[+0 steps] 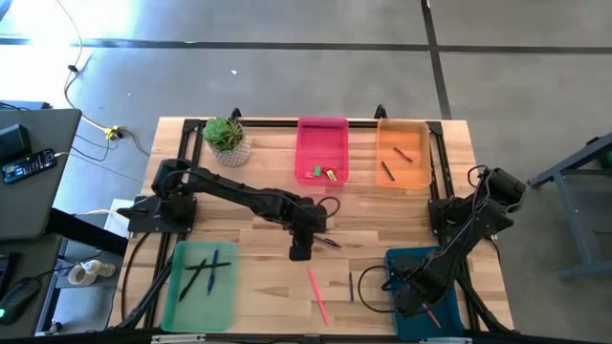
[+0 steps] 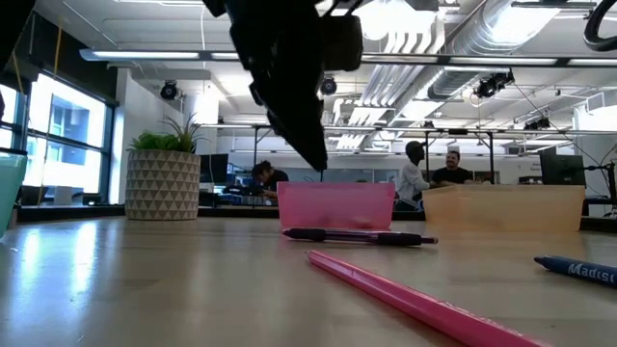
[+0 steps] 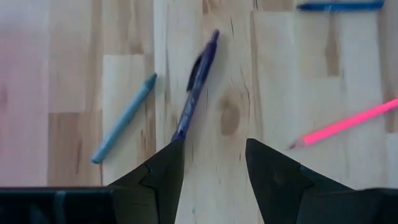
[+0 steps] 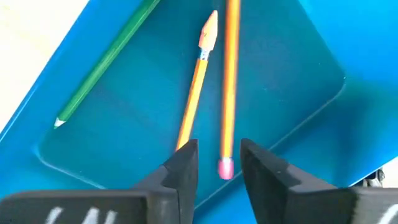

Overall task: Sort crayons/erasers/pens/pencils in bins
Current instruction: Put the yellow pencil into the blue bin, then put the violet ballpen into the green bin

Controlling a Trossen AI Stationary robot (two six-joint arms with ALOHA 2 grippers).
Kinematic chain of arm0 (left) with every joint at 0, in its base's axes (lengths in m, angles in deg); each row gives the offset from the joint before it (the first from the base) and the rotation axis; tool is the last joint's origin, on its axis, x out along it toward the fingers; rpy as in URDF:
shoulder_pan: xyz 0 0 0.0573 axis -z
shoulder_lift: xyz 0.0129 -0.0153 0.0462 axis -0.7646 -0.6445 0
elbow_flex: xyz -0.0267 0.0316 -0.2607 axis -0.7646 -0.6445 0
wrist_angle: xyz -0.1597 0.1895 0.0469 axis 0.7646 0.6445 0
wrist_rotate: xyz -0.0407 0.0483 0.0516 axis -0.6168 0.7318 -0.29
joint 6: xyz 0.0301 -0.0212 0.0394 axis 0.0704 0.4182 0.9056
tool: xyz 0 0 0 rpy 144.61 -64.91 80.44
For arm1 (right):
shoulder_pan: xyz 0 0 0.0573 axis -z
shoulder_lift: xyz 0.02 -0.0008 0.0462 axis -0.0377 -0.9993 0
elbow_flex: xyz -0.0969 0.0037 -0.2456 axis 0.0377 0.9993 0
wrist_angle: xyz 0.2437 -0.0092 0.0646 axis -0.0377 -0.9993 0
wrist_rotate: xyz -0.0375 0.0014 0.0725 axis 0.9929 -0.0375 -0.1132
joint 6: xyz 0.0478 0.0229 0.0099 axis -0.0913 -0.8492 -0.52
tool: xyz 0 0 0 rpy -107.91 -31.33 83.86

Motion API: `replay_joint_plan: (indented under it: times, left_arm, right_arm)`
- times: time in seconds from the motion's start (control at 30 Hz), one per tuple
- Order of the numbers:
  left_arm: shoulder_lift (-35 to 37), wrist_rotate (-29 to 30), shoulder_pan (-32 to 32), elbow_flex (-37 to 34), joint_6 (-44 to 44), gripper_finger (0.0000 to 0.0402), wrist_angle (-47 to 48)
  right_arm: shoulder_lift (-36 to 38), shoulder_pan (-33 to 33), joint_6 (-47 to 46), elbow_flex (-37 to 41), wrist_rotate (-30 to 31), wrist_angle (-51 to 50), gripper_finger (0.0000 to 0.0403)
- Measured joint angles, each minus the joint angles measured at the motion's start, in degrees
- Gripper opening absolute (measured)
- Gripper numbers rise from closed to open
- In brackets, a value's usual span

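Note:
My left gripper (image 1: 300, 250) (image 3: 214, 165) hangs open over the middle of the table, pointing steeply down. A purple pen (image 3: 196, 84) (image 2: 357, 236) lies on the wood just ahead of its fingertips, untouched. Beside the pen lie a grey-blue crayon (image 3: 123, 119) and a pink pencil (image 1: 317, 294) (image 3: 345, 123). My right gripper (image 1: 421, 298) (image 4: 219, 163) is open above the dark teal bin (image 4: 292, 112). Its fingers stand on either side of the eraser end (image 4: 225, 168) of an orange pencil, with a gap on each side. A second orange pencil (image 4: 196, 87) and a green pencil (image 4: 102, 62) lie in that bin.
The pink bin (image 1: 322, 150) holds erasers, the orange bin (image 1: 403, 153) crayons, and the light green bin (image 1: 201, 282) dark pens. A dark pen (image 1: 351, 287) and a blue pen (image 2: 578, 268) lie loose on the table. A potted plant (image 1: 228, 139) stands at the far left.

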Motion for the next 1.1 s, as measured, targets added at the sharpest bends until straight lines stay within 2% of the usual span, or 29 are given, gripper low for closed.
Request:
replay_joint_plan:
  times: [0.2, 0.57, 0.87, 1.0, 1.1]
  left_arm:
    - [-3.4, 4.6, 0.7, 0.0, 0.8, 0.0161, -2.9]
    - [-7.0, 6.5, 0.7, 0.0, 5.0, 0.0161, -1.6]
    - [-9.5, 7.9, 0.5, 0.1, 5.3, 0.016, -1.5]
    - [-9.9, 7.9, 0.4, 0.3, 5.3, 0.0146, -1.2]
    - [-9.9, 7.2, 0.1, 0.3, 5.3, 0.0119, -1.1]
  right_arm:
    - [1.4, 0.0, -0.3, 0.0, 0.8, 0.4, 0.0134]
    - [12.1, 0.1, -6.2, 0.0, 11.8, 1.7, 0.0133]
    - [16.8, 0.4, -6.6, -0.1, 15.8, 1.6, 0.0133]
    - [17.2, 0.5, -6.5, -0.1, 17.0, 1.6, 0.0133]
    - [17.2, 0.5, -6.1, -0.1, 17.0, 1.6, 0.0133]
